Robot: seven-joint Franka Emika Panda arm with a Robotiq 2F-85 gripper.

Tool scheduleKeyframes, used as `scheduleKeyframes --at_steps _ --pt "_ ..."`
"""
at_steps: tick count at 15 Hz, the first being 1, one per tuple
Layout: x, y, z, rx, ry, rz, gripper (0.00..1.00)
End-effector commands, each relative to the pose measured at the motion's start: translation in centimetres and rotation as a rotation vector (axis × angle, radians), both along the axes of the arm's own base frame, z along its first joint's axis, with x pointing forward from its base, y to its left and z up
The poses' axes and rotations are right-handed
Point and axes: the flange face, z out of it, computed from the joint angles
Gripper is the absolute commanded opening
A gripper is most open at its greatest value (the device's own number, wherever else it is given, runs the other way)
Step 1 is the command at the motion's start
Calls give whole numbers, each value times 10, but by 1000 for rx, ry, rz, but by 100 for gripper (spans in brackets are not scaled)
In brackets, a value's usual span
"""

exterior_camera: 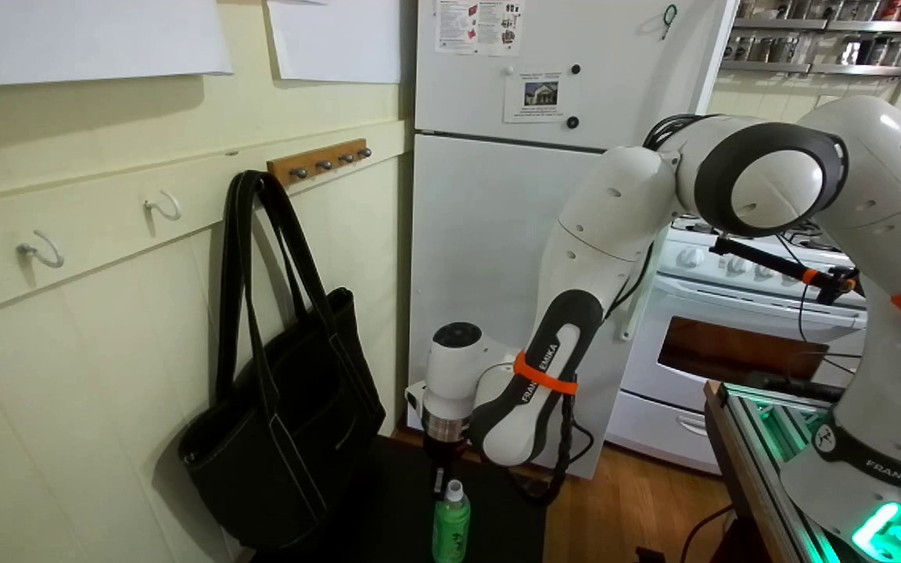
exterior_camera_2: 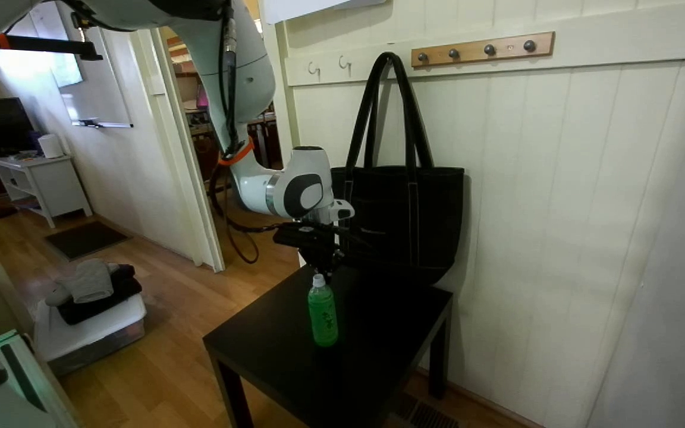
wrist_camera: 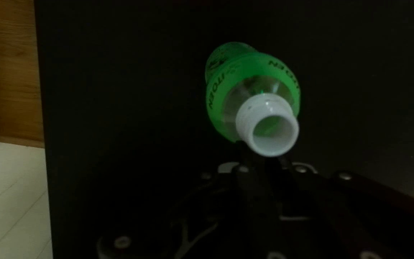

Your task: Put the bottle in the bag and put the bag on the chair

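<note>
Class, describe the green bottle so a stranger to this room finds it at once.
Begin at the pale panelled wall, where a large black bag hangs. In front of it, on the flat black seat, stands a small bottle. Unlike those black neighbours, it is bright green with an open white neck.

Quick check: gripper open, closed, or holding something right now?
Gripper: slightly open and closing, but can't tell whether holding; its dark fingers are partly hidden behind the bottle.

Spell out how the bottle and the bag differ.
The bottle is green with a white neck; the bag is black. The bottle is far smaller than the bag. The bottle stands upright; the bag hangs by its handles. Both show in both exterior views.
</note>
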Motion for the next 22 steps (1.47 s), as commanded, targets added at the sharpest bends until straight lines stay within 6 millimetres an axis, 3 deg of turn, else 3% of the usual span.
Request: scheduleKeyframes --at_steps 1,2,3,5,13,14,15,16,17,22 --pt "-2 3 4 -14 15 0 0" --pt "-1 2 6 -18 19 -1 0" --pt "0 0 6 -18 25 -10 26" --pt "-1 -1 7 -20 33 -15 33" --pt "-16 8 11 -15 119 2 95" --pt "-17 10 11 -15 130 2 99" --pt "-18 10 9 -17 140 1 84" --pt "-19 9 7 -19 141 1 63" --pt "-19 9 6 -21 138 1 62" --pt "-19 5 4 -36 132 -10 23"
